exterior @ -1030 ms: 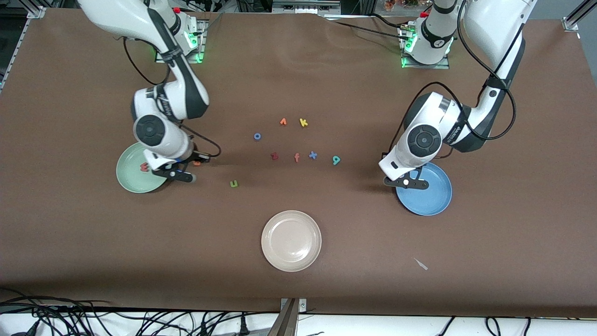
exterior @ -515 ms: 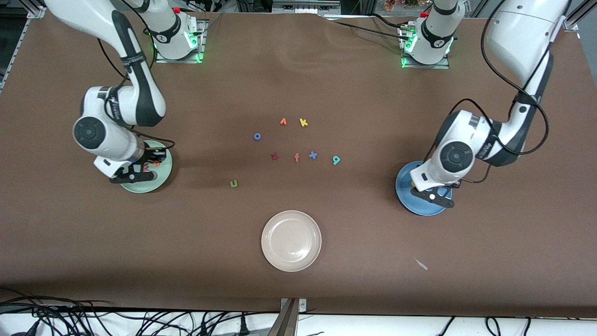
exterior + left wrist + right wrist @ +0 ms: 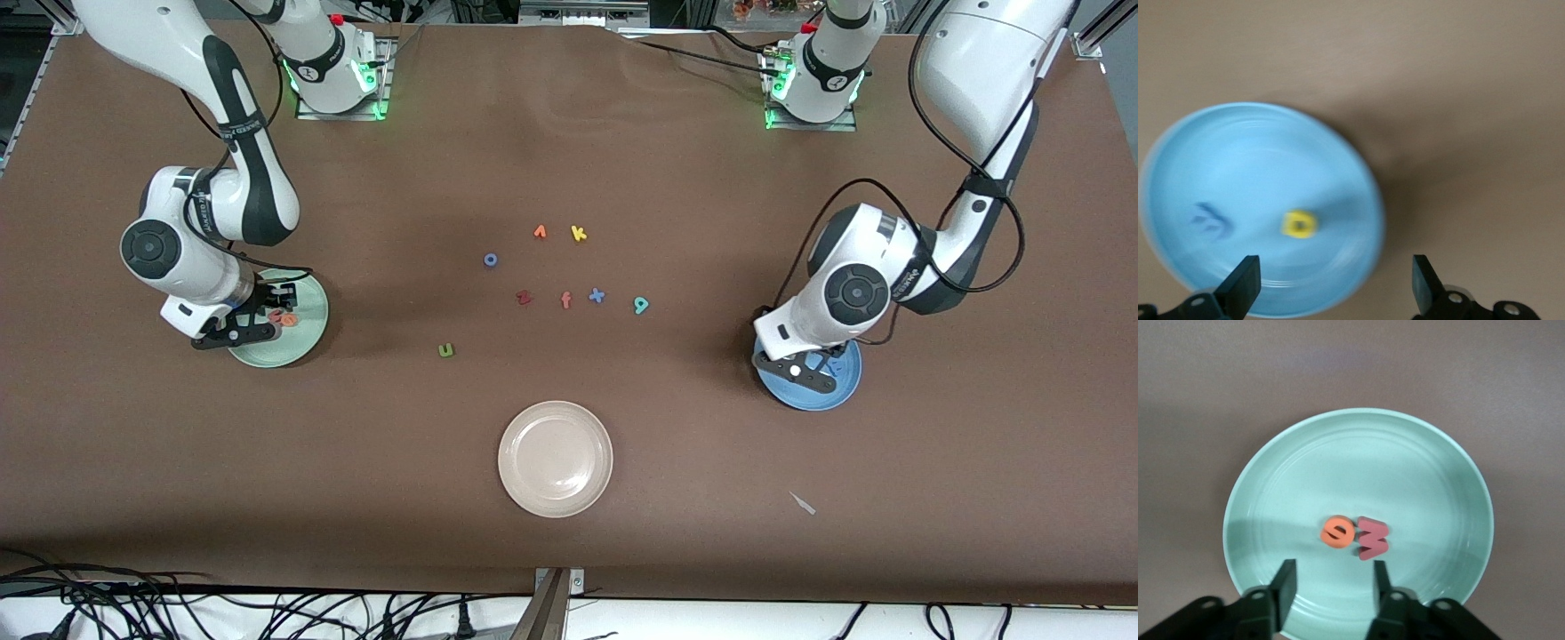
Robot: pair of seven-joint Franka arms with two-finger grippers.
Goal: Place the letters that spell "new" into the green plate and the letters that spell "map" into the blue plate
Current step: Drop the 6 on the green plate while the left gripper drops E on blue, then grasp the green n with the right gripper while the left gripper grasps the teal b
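Right wrist view shows the right gripper (image 3: 1331, 587) empty, fingers parted, over the round mint-green plate (image 3: 1431, 453), where the orange foam e (image 3: 1337, 532) touches the salmon-pink foam w (image 3: 1371, 537). The left gripper (image 3: 1331, 283) hangs wide open and empty over the round blue plate (image 3: 1258, 147), which holds the yellow foam a (image 3: 1299, 224) and blue foam m (image 3: 1210, 221). On the brown table (image 3: 711, 489), the green foam n (image 3: 446, 350) and teal foam p (image 3: 641, 305) lie mid-table, the n nearer the front camera.
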